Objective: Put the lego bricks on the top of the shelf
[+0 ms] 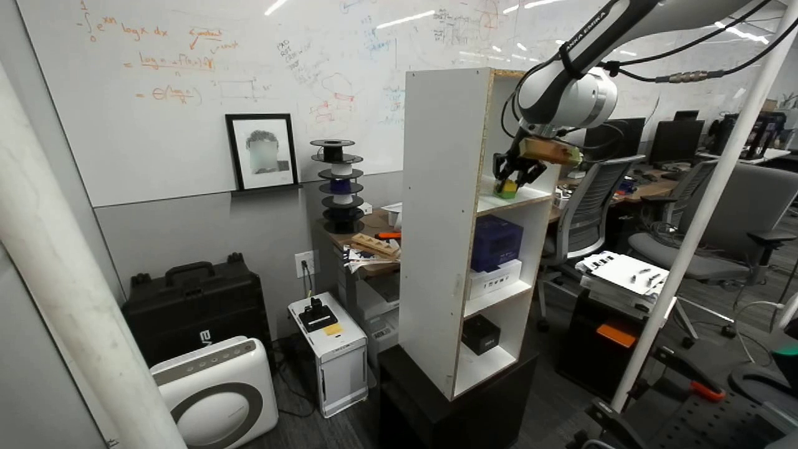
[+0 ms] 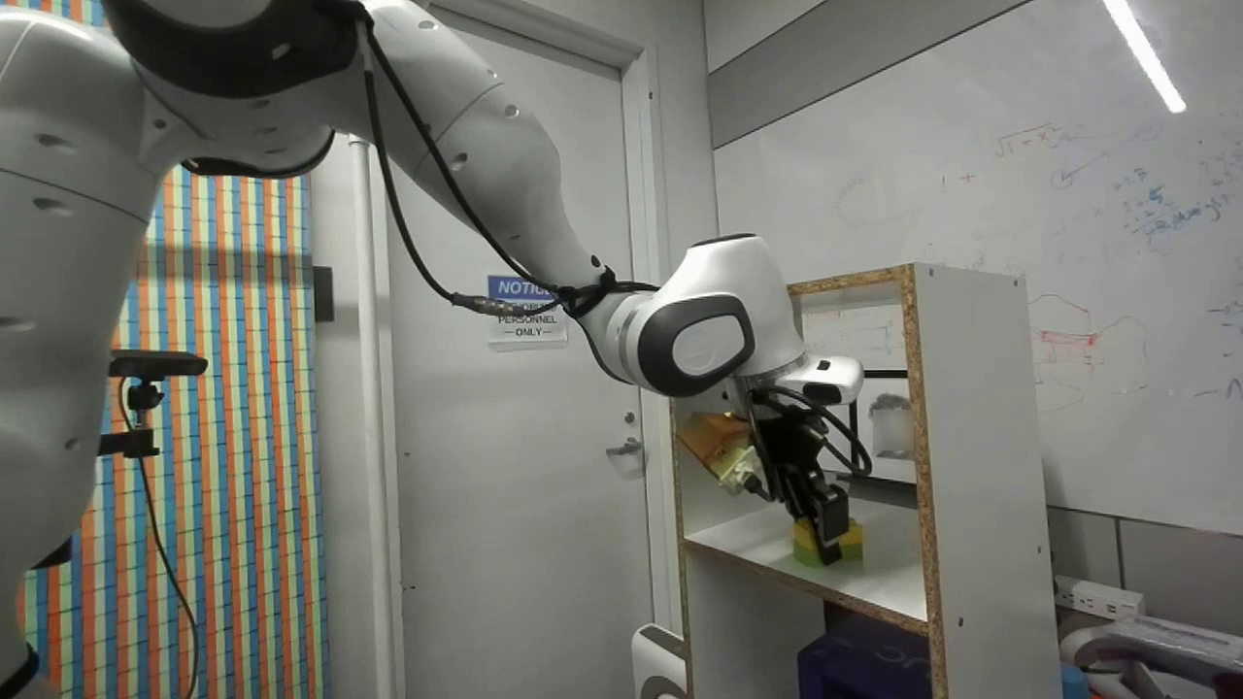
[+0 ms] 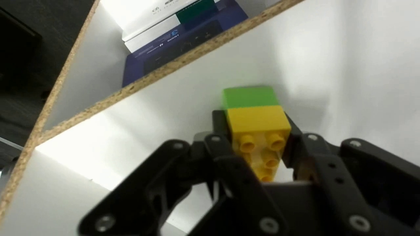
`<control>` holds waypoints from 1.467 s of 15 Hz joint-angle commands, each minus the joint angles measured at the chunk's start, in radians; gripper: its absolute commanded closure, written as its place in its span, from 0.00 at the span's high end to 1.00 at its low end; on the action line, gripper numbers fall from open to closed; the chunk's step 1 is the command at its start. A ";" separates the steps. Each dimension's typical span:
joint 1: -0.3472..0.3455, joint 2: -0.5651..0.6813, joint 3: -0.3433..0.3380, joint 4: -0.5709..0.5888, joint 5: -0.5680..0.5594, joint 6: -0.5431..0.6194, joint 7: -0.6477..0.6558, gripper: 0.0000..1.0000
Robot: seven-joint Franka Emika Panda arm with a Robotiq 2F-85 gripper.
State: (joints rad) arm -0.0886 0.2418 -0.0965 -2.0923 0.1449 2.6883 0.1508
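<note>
The lego bricks are a small block, yellow on top of green, in the top compartment of the white shelf (image 1: 439, 187). They show in both exterior views (image 1: 506, 192) (image 2: 853, 542) and in the wrist view (image 3: 257, 116). The shelf also shows in an exterior view (image 2: 986, 437) and the wrist view (image 3: 315, 42). My gripper (image 3: 256, 126) points down with a finger against each side of the bricks, shut on them. It also shows in both exterior views (image 1: 510, 181) (image 2: 823, 539). The bricks are at the compartment floor; I cannot tell whether they touch it.
My wrist is outside, in front of the compartment's open front. Below are a dark blue-purple box (image 1: 497, 243) on a white box (image 1: 495, 280), and a small black box (image 1: 480, 334) at the bottom. A black base (image 1: 455, 411) supports the shelf. An orange-brown part (image 2: 717, 442) hangs beside the gripper.
</note>
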 commanded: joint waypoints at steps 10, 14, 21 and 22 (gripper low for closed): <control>-0.062 -0.599 -0.057 -0.262 -0.110 -0.495 -0.071 0.17; -0.070 -0.727 -0.063 -0.149 -0.063 -0.580 -0.029 0.17; -0.070 -0.579 -0.068 0.215 0.052 -0.599 0.117 0.17; -0.070 -0.539 -0.063 0.257 0.052 -0.604 0.146 0.17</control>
State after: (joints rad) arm -0.1542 -0.4517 -0.1750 -2.0058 0.1718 2.1065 0.2241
